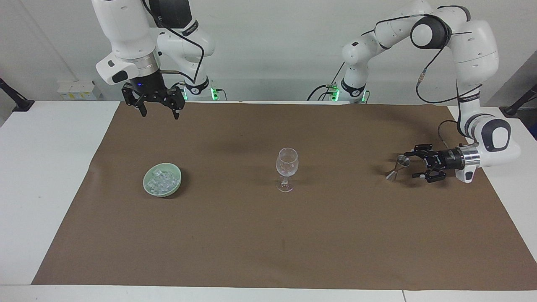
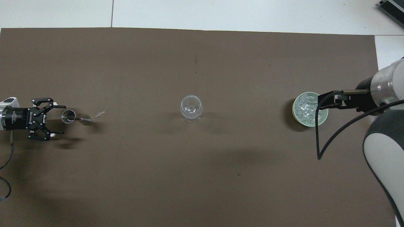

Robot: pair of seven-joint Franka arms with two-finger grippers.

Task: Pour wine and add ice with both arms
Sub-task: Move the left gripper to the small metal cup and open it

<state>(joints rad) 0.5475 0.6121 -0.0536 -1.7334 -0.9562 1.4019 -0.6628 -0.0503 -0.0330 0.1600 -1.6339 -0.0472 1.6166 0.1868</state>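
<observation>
A clear stemmed glass (image 1: 287, 167) (image 2: 191, 108) stands upright at the middle of the brown mat. A pale green bowl (image 1: 161, 193) (image 2: 293, 111) holds the ice (image 1: 162, 180) (image 2: 305, 108) toward the right arm's end. A small metal jigger (image 1: 397, 167) (image 2: 74, 117) stands toward the left arm's end. My left gripper (image 1: 413, 165) (image 2: 63, 119) is open, lies level and low over the mat, and its tips are just beside the jigger's upper cup. My right gripper (image 1: 160, 115) is open and empty, and hangs high over the bowl of ice.
The brown mat (image 1: 268, 235) covers most of the white table (image 1: 42, 167). The right arm's cable (image 2: 318, 138) hangs in a loop beside the bowl in the overhead view.
</observation>
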